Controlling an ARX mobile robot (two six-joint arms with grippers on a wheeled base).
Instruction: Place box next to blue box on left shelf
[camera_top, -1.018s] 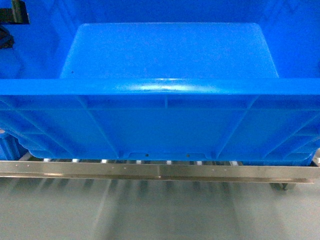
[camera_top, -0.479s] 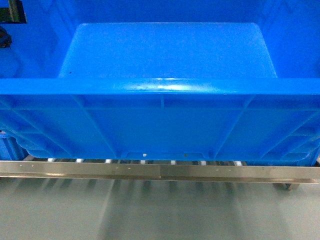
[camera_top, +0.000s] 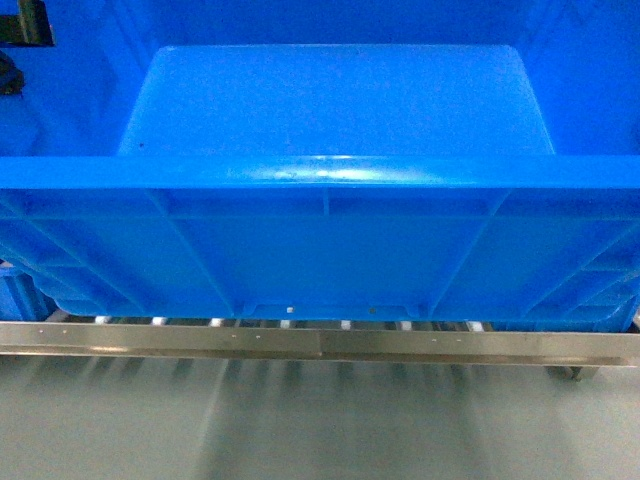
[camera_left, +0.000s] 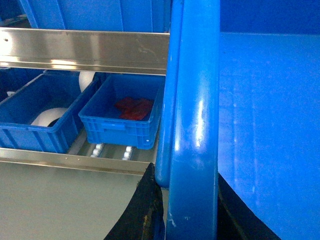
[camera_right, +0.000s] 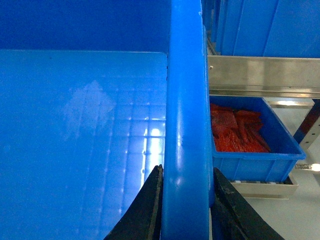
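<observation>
Wrist views: both claws, left claw (camera_left: 192, 210) and right claw (camera_right: 185, 210), pinch the glossy ribbed box's (camera_top: 330, 250) thick rounded rim.

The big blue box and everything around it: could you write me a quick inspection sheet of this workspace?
Surface: shelf, steel front rail with white rollers behind; grey floor below.
Job's things: box, large, blue, empty, its base at the rail over the rollers.
Clutter: small blue bin holding red pieces and another bin holding a white roll on a lower level to the left; a bin of red pieces to the right.
Grippers: left gripper clamps the box's left rim; right gripper clamps its right rim, one finger inside and one outside each wall.
Cables: nothing seen.
Surroundings: more blue crates on the level above.
</observation>
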